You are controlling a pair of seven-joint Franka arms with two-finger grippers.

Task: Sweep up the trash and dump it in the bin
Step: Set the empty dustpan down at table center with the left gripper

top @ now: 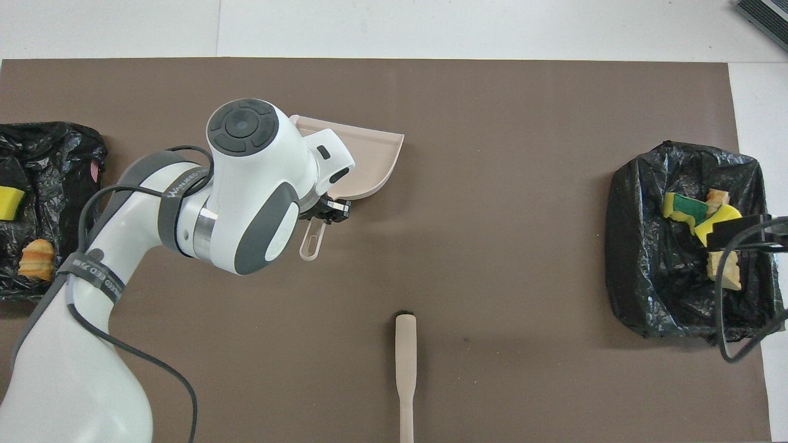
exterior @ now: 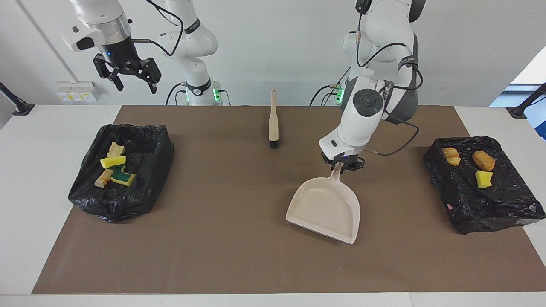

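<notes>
My left gripper (exterior: 342, 165) (top: 326, 212) is shut on the handle of the beige dustpan (exterior: 326, 209) (top: 369, 160). The pan is empty and tilts low over the middle of the brown mat; whether its lip touches I cannot tell. Trash lies in two black-bagged bins. The bin (exterior: 123, 200) (top: 652, 295) at the right arm's end holds yellow-green sponge pieces (exterior: 113, 162) (top: 695, 209) and bread lumps. The bin (exterior: 490, 204) (top: 55, 147) at the left arm's end holds two bread lumps (exterior: 483, 160) (top: 37, 259) and a yellow scrap (exterior: 483, 179). My right gripper (exterior: 128, 76) hangs open, high over its bin.
A beige hand brush (exterior: 273, 123) (top: 405, 363) lies on the mat (exterior: 239, 238) near the robots, midway between the arms, bristles pointing away from them. A cable from the right arm hangs over that arm's bin in the overhead view.
</notes>
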